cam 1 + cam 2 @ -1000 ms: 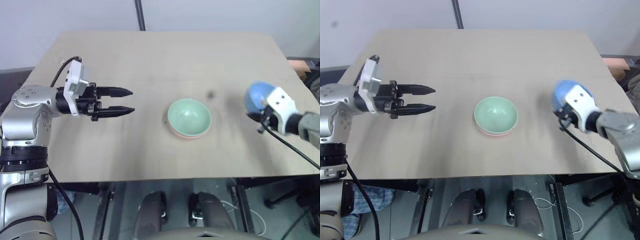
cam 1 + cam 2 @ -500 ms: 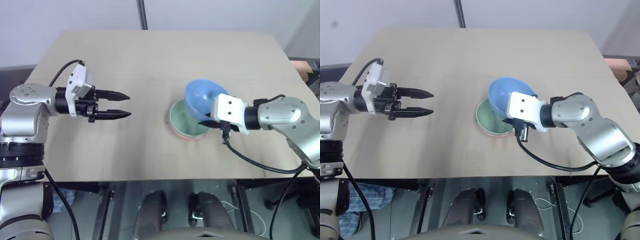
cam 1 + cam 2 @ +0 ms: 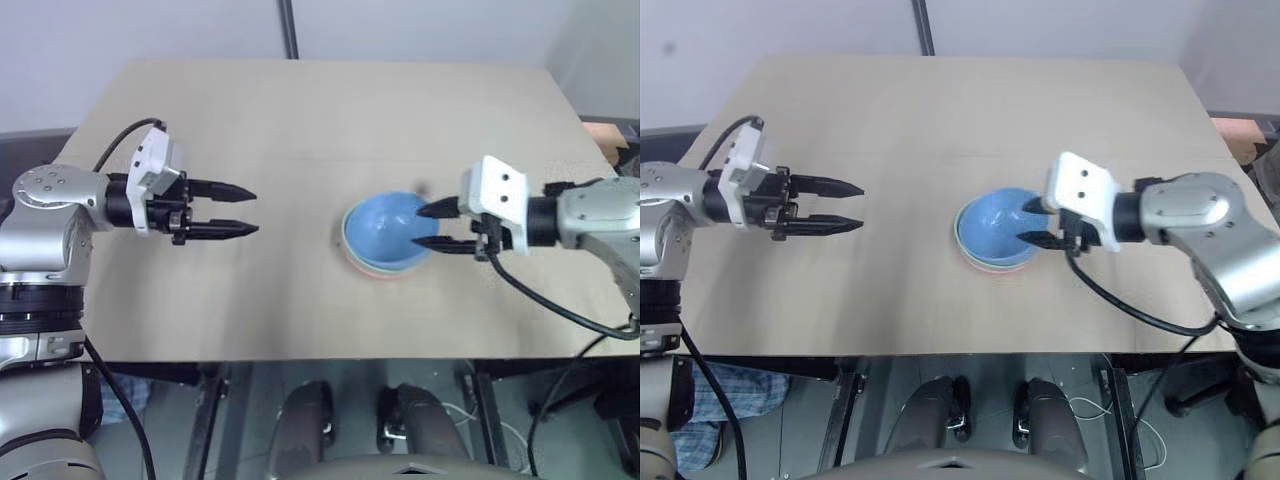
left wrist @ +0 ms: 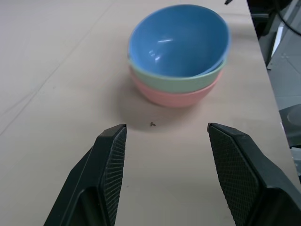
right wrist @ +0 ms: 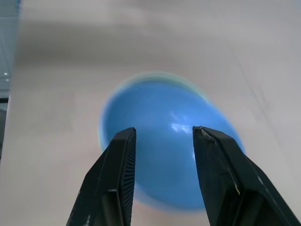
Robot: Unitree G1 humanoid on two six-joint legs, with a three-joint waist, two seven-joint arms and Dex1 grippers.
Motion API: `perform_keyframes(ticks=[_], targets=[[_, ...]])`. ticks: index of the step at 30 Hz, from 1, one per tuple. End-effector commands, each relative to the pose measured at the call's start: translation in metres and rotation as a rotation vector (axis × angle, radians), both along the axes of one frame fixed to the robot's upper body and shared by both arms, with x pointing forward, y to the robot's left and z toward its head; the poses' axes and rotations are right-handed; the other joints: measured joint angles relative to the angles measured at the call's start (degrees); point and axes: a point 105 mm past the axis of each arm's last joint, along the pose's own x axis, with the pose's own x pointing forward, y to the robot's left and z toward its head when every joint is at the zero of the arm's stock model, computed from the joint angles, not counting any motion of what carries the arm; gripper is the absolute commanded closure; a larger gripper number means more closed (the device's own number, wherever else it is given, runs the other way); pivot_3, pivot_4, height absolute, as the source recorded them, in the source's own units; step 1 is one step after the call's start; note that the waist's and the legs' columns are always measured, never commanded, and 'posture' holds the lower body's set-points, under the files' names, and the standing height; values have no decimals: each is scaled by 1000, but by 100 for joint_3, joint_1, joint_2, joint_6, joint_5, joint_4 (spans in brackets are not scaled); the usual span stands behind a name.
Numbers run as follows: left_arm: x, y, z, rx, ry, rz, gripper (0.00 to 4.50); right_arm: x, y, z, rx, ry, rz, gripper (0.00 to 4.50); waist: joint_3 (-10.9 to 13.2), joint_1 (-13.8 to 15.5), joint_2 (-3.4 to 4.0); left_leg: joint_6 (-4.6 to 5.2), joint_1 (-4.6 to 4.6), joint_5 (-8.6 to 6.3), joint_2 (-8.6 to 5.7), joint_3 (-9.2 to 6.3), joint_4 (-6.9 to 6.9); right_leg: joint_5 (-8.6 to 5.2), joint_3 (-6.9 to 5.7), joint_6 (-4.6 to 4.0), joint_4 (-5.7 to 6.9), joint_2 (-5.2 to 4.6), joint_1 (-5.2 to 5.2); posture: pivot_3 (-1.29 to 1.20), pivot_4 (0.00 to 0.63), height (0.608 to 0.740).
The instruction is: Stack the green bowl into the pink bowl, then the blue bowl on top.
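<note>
Table (image 3: 300,110): wide tan top, takes up most of the head views. L arm (image 3: 60,215) sits over the table's left side, silver w/ a white wrist block; R arm (image 3: 1200,225) comes in from the right edge, same build. Bowls form one stack just right of table centre: pink bowl (image 4: 176,96) at the bottom on the tabletop, green bowl (image 4: 178,81) nested in it w/ only its rim band showing, blue bowl (image 4: 176,40) on top, tipped a bit so its rim sits higher on one side. Left gripper (image 3: 240,212) is well apart from the stack, level, pointing toward it, fingers (image 4: 110,160) spread w/ nothing between them. Right gripper (image 3: 428,226) is at the stack's right rim, pointing toward the L side; fingers (image 5: 117,179) parted, both tips over the blue bowl, just inside its rim, bowl not pinched as far as the views show; contact w/ the rim can't be told. Tiny dark speck (image 4: 152,124) lies on the table near the pink bowl's base.
</note>
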Motion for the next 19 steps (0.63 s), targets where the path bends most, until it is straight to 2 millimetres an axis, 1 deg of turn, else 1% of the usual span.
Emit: perform_keyframes(ticks=[1, 4, 5, 10, 15, 19], targets=[[-1, 3, 10, 1, -52, 22, 1601, 0, -25, 8, 67, -28, -46, 2357, 1, -1, 1, 0, 1, 0, 0, 2, 0, 0, 2, 0, 2, 0, 0, 0, 150, 740], [2, 4, 10, -28, -60, 56, 1601, 1, -50, 7, 151, -4, -119, 2357, 1, -11, 1, 0, 3, 0, 1, 3, 0, 0, 3, 0, 5, 2, -1, 0, 150, 740], [4, 5, 9, -36, -71, 76, 1601, 2, -60, 7, 174, -10, -150, 2357, 1, -18, 1, 0, 4, 0, 1, 3, 0, 0, 4, 0, 5, 2, -1, 0, 150, 740], [10, 6, 5, -70, -90, 145, 1601, 6, -96, 8, 235, -55, -244, 2357, 1, -22, 1, 0, 7, 0, 2, 3, 0, 0, 6, 1, 5, 2, 2, 0, 150, 740], [10, 5, 1, -93, -99, 171, 1601, 3, -119, 13, 314, -88, -288, 2357, 1, -31, 1, 0, 9, 0, 2, 4, 0, 0, 7, 1, 6, 3, 2, 0, 150, 740], [8, 4, -1, -102, -98, 175, 1601, -5, -126, 15, 356, -70, -276, 2357, 1, -26, 1, 0, 10, 0, 2, 3, 0, 0, 7, 1, 5, 3, 4, 0, 150, 740]])
